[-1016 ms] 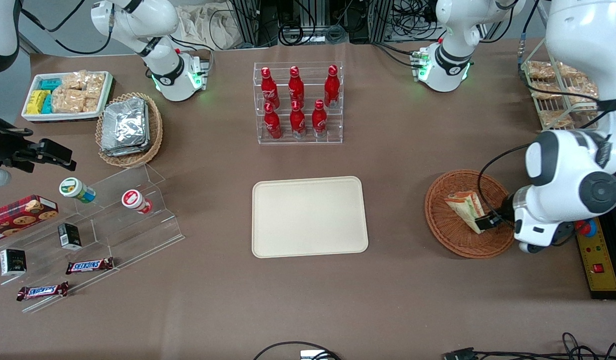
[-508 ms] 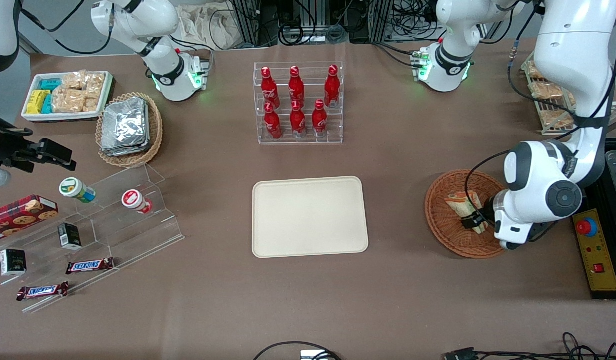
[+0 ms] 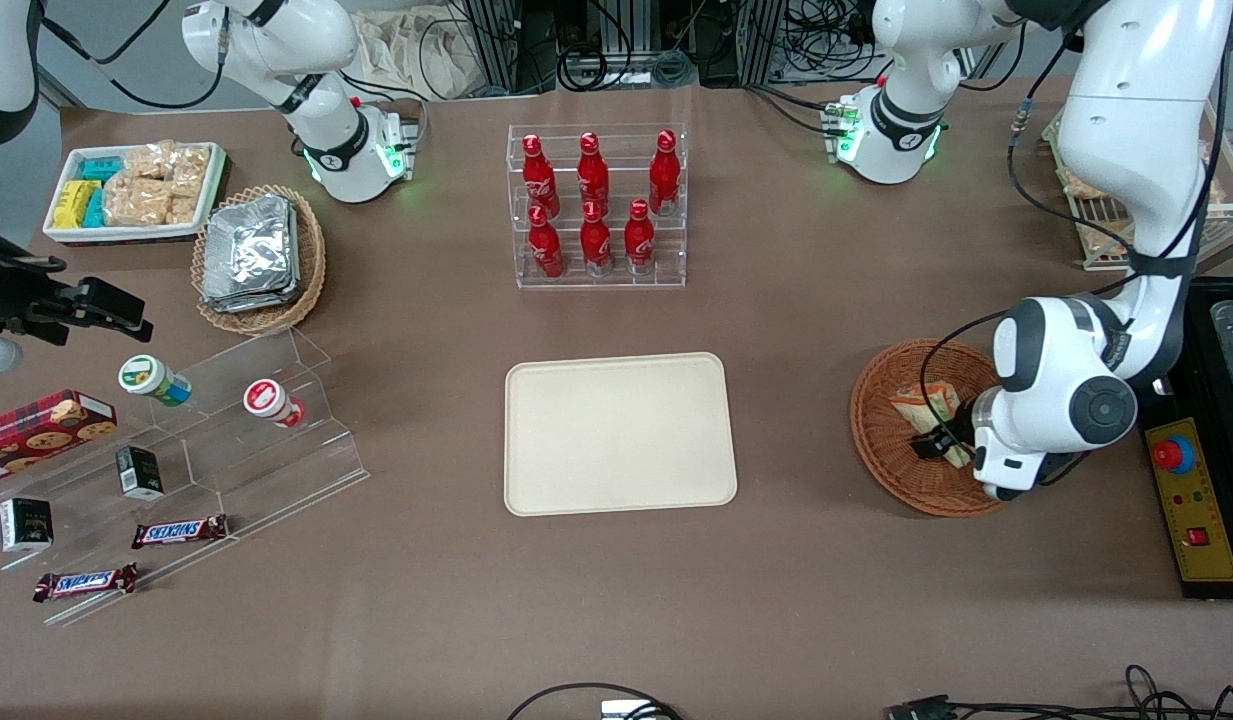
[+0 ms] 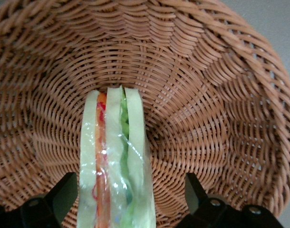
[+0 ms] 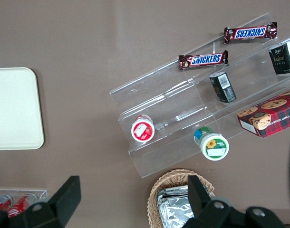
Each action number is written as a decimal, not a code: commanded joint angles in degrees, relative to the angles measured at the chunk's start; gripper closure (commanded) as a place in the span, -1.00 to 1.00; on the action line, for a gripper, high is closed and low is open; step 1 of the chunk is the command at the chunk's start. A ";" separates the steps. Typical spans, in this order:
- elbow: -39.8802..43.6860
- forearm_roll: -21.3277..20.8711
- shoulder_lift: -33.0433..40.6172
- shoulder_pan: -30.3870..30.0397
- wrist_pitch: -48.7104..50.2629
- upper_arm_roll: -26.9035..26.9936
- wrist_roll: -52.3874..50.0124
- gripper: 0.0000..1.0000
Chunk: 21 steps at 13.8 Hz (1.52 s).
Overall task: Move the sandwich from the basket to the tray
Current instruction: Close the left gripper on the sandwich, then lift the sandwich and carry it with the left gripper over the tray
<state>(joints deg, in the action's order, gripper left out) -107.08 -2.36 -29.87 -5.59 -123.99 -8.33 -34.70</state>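
The sandwich (image 3: 924, 404), a wrapped wedge with pale bread and green and orange filling, lies in the reddish-brown wicker basket (image 3: 881, 440) toward the working arm's end of the table. My left gripper (image 3: 934, 442) is down inside the basket over the sandwich. In the left wrist view the sandwich (image 4: 114, 156) stands on edge between my two open fingers (image 4: 63, 192), which straddle it with a gap to the one farther from it; the gripper (image 4: 130, 197) sits low over the basket's weave (image 4: 207, 95). The cream tray (image 3: 617, 432) lies empty at the table's middle.
A clear rack of red bottles (image 3: 596, 205) stands farther from the camera than the tray. A clear stepped display with snacks (image 3: 191, 440), a tan basket of foil packs (image 3: 259, 255) and a white snack tray (image 3: 136, 190) lie toward the parked arm's end. A control box (image 3: 1191, 500) lies beside the basket.
My left arm has lowered over the basket; the gripper now straddles the sandwich, which has stayed where it was in the basket.
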 commanded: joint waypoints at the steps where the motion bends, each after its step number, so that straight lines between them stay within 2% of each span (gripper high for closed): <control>1: -0.76 0.16 -0.72 -0.30 -1.61 -0.11 -0.63 -0.83; 2: -0.93 0.07 -0.81 -0.30 -2.13 -0.11 -0.63 -0.40; 3: -0.94 0.07 -0.72 -0.30 -2.22 -0.11 -0.63 0.14; 4: -0.94 0.07 -0.37 -0.30 -2.14 -0.11 -0.63 0.55; 5: -0.85 0.07 0.15 -0.30 -1.88 -0.11 -0.63 0.80; 6: -0.85 0.07 1.12 -0.21 -1.61 -0.19 -0.63 0.95; 10: 0.73 -0.28 7.17 0.31 6.19 -0.63 1.03 1.00; 12: 4.58 -0.37 9.38 1.54 11.37 -1.85 5.49 1.00; 15: 16.16 -0.28 8.43 2.77 21.30 -4.67 10.26 1.00; 17: 22.15 0.07 6.15 5.14 23.61 -6.08 10.27 1.00; 21: 25.42 0.24 2.46 12.78 23.70 -6.26 8.78 1.00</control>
<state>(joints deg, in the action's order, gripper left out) -85.51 -2.36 -23.49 4.01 -101.50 -15.03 -25.45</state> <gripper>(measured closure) 0.797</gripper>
